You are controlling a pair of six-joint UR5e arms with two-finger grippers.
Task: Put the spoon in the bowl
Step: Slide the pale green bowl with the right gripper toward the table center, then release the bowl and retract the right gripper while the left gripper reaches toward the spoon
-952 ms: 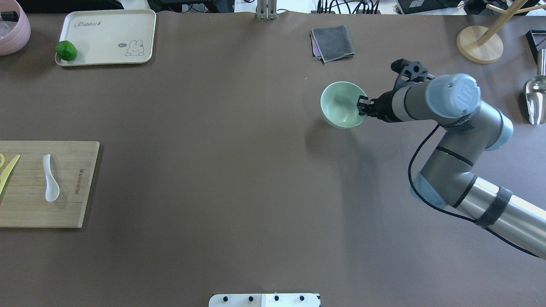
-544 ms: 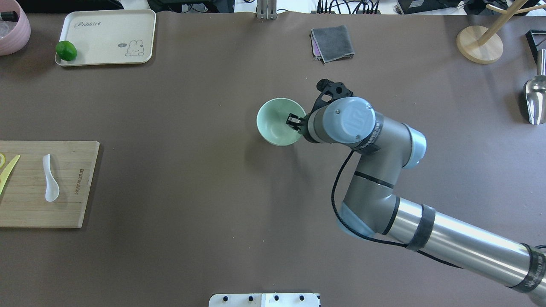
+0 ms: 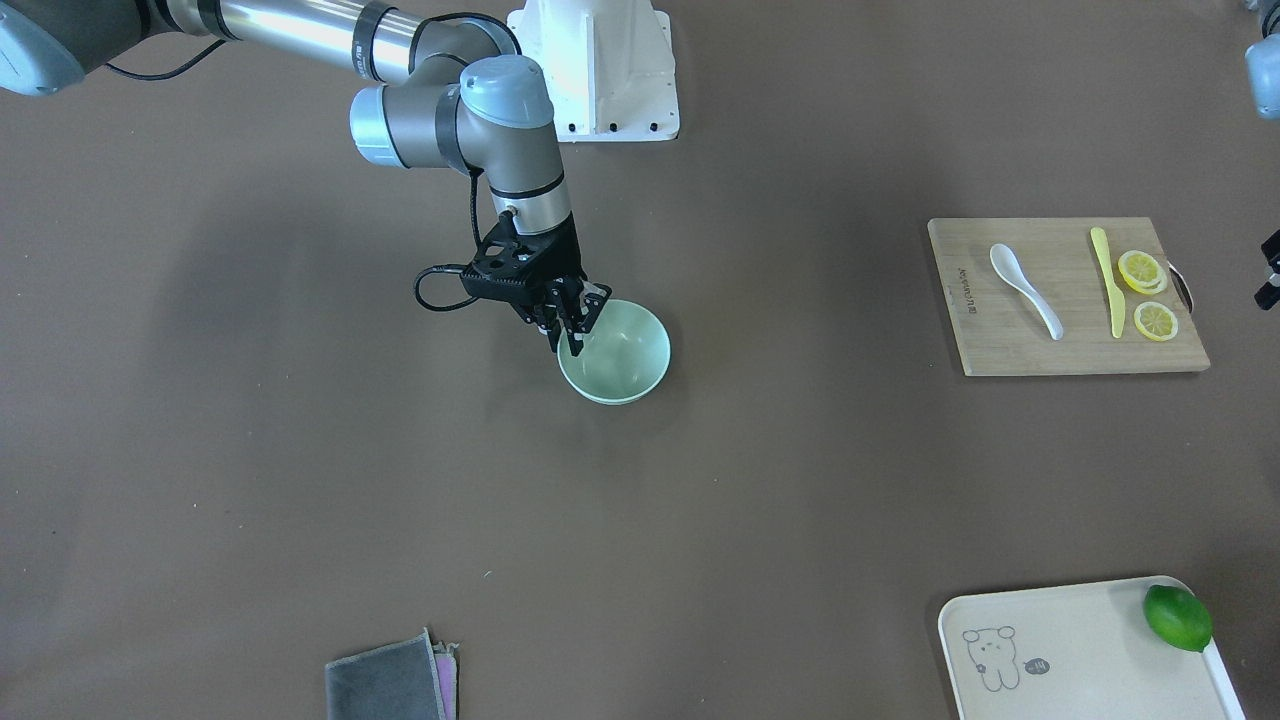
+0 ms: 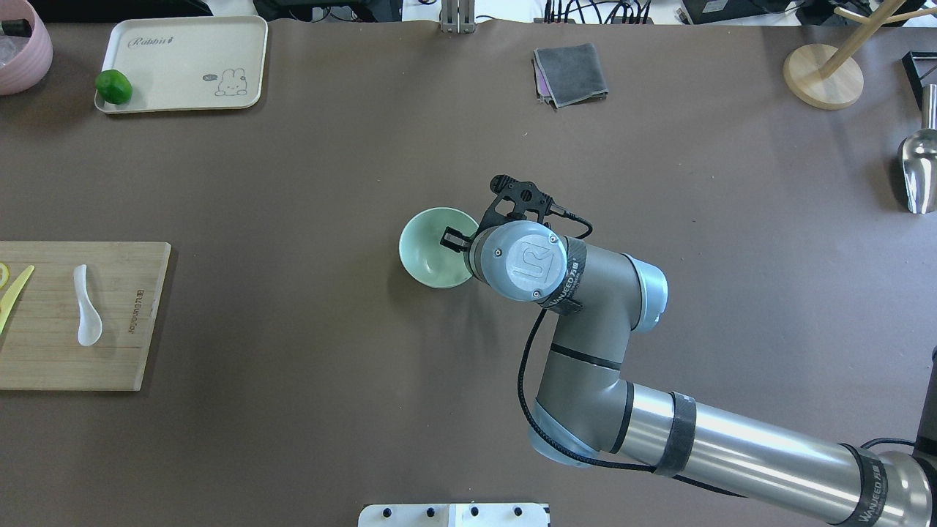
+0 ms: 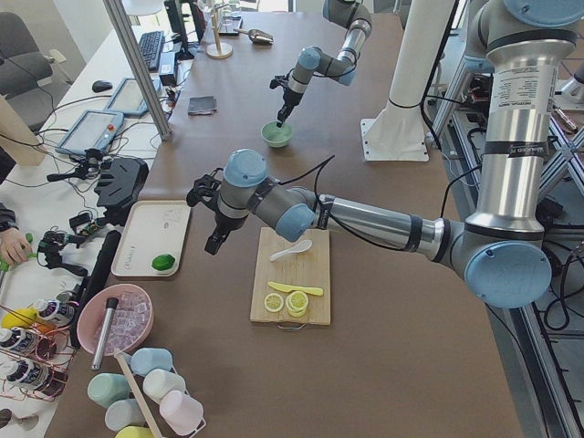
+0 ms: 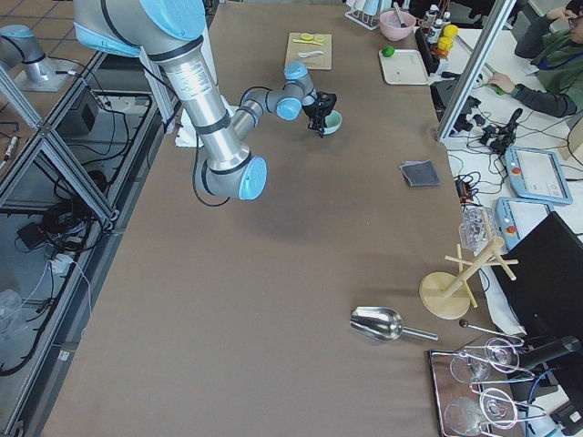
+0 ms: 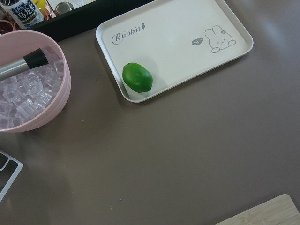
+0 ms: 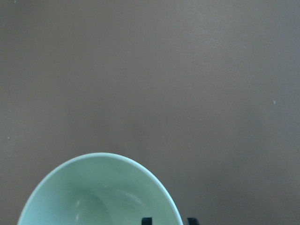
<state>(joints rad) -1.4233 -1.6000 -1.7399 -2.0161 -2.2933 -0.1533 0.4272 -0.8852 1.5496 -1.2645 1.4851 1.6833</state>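
Observation:
The white spoon lies on the wooden cutting board at the table's left edge; it also shows in the front view. The mint-green bowl is at the table's middle, also seen in the front view. My right gripper is starting to open at the bowl's right rim; the wrist view shows a fingertip on each side of the rim. I cannot tell whether the bowl rests on the table. My left gripper hangs near the board's far end, away from the spoon; it is open.
A yellow knife and lemon slices share the board. A cream tray with a lime and a pink ice bowl stand back left. A grey cloth, wooden stand and metal scoop are back right.
My right arm has carried the bowl leftward and a little nearer, from the right half to the table's middle. The spoon has not moved.

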